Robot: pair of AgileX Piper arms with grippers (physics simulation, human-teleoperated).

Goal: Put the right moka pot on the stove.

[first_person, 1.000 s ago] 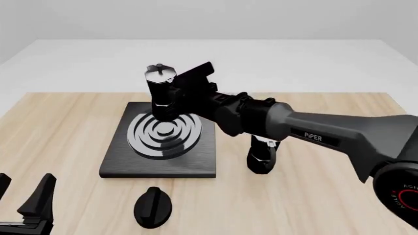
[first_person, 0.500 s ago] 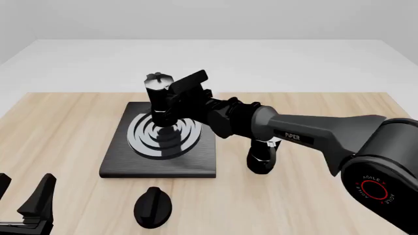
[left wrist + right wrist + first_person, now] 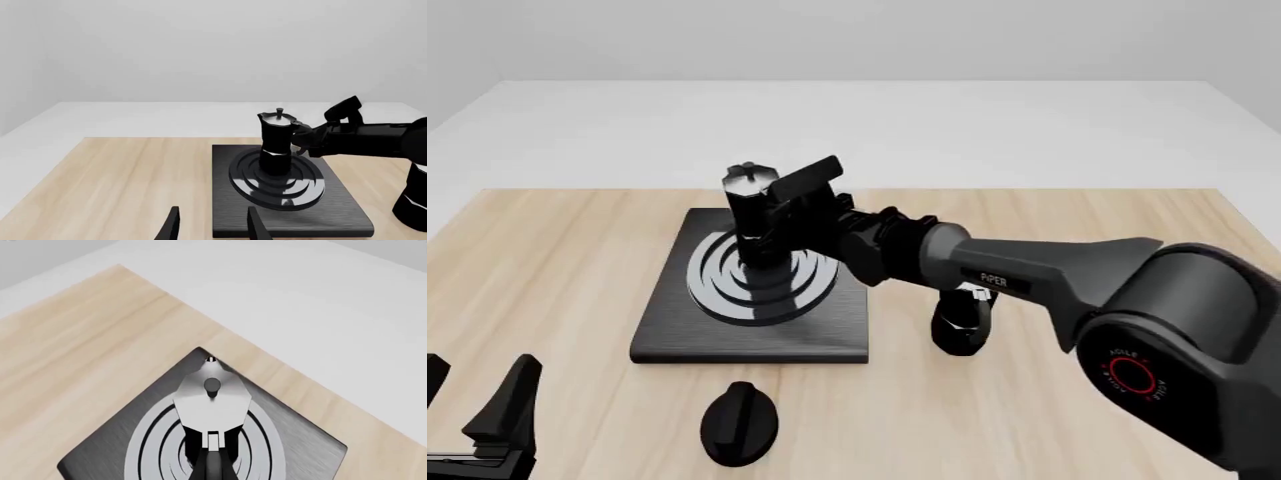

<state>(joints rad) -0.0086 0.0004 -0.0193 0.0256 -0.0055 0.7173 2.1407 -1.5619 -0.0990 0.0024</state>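
Two black faceted moka pots with shiny silver lids show on the pale wooden table (image 3: 1068, 420). One — the right moka pot (image 3: 751, 222) — stands upright on the flat black stove slab (image 3: 681, 325), at the middle of its silver-grey concentric rings (image 3: 714, 275). In the left wrist view the pot's base appears to meet the rings, though contact cannot be told for sure. The other black moka pot (image 3: 964, 322) stands on the bare wood just to the right of the stove, partly hidden behind the right arm.

The right gripper (image 3: 777, 212) reaches across from the right and is at the pot's handle side, level with the upper body. Its jaws are narrow and seem closed on the pot's black loop handle; the right wrist view looks straight down on the silver lid (image 3: 212, 402) and its small knob, with the handle running back toward the camera.

The left gripper (image 3: 474, 405) sits low at the near left corner of the front view, well apart from the stove, its fingers spread wide and holding nothing. In its own wrist view the two fingertips (image 3: 172, 227) frame the near edge of the stove.

A separate small black round knob (image 3: 739, 424) lies on the wood just in front of the stove.
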